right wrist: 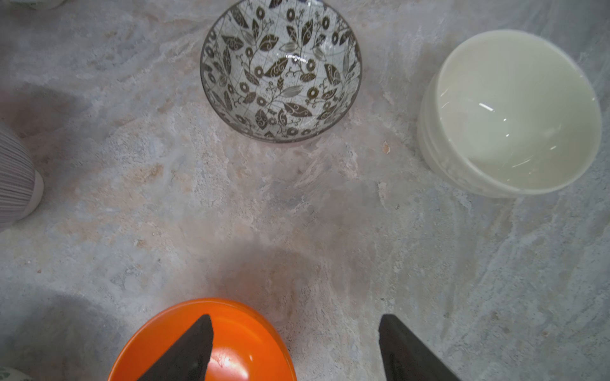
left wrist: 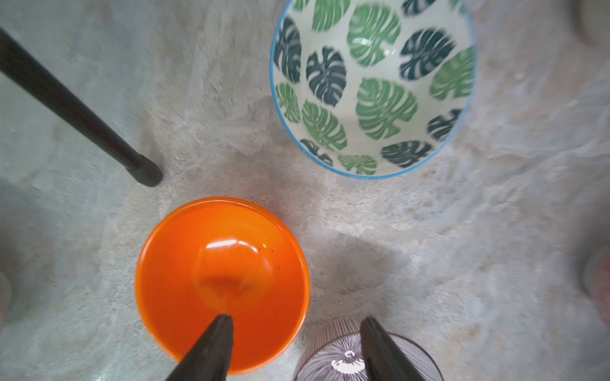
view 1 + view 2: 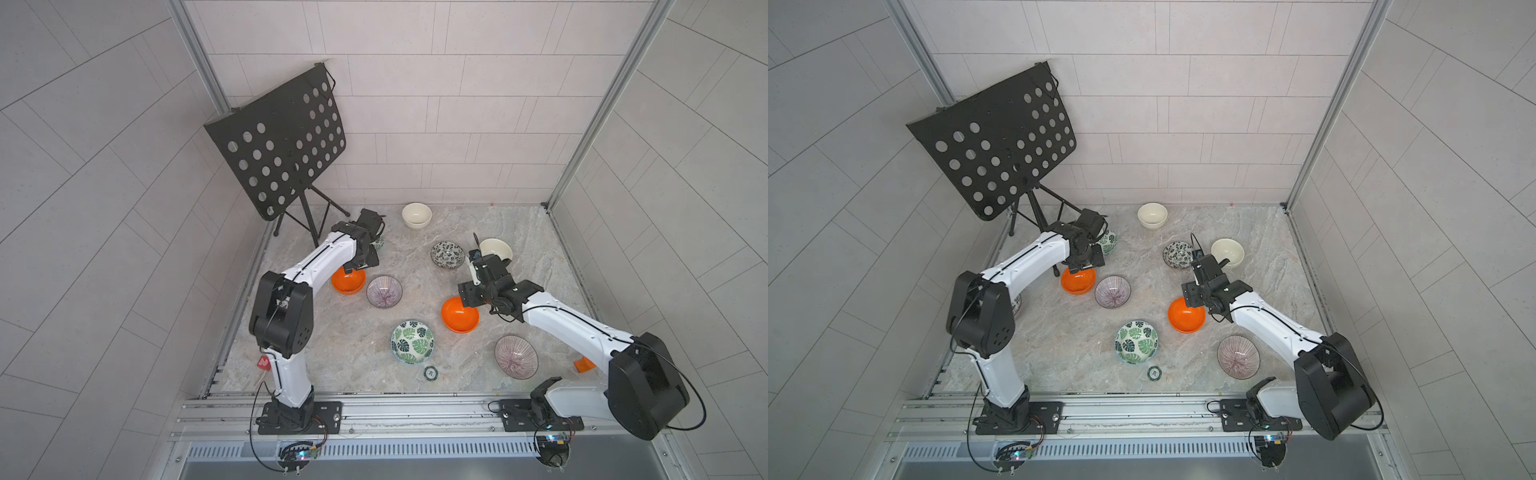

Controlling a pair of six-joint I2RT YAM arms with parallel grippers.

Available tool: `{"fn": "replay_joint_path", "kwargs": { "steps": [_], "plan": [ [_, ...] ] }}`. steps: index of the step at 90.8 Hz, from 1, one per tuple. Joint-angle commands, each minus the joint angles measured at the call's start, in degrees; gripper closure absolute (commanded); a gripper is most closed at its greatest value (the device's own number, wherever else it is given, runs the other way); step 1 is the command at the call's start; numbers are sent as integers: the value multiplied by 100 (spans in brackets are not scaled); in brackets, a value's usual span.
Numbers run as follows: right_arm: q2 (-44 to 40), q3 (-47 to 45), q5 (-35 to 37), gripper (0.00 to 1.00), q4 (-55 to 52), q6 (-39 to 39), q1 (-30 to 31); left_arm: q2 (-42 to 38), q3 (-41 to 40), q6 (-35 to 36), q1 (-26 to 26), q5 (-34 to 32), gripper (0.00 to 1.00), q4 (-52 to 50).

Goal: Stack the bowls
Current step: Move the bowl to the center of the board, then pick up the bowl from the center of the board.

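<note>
Marbled worktop [image 3: 353,357]: straddling orange bowl [image 1: 244,346] rim with right pincer [image 1: 295,318], apart like left pincer [image 2: 296,318]; pinch squarely, lift level

Black music stand [image 3: 291,112] back left; green-rimmed disc [image 3: 431,372] near front.

Every bowl I can see sits upright, unstacked. Clock from the middle: cream bowl [image 3: 417,215] at twelve, black-and-white leaf bowl [image 3: 447,254] at one, second cream bowl [image 3: 498,247] at two, orange bowl [image 3: 351,284] at nine with purple striped bowl [image 3: 384,291] beside it, second orange bowl [image 3: 459,322] at three, second purple striped bowl [image 3: 516,356] at four, green leaf bowl [image 3: 412,341] at six.
</note>
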Motion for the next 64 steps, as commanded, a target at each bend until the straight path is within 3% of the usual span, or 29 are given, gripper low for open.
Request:
{"fn": "replay_joint_path", "kwargs": {
  "steps": [1, 14, 54, 60, 64],
  "plan": [
    [-259, -71, -114, 21, -428, 386, -26, -545, -164, 143, -176, -166, 33, -312],
    [-312, -268, -168, 24, -432, 759, -226, -926, -289, 312, -418, -322, 31, -549],
    [-8, -668, -830, 33, -85, 1322, -331, -1271, -336, 471, -485, 157, 31, -680],
    [30, -740, -885, 38, 14, 1354, -336, -1272, -329, 470, -502, 224, 32, -682],
    [80, -794, -933, 46, 116, 1367, -336, -1275, -337, 464, -516, 286, 32, -669]
  ]
}}
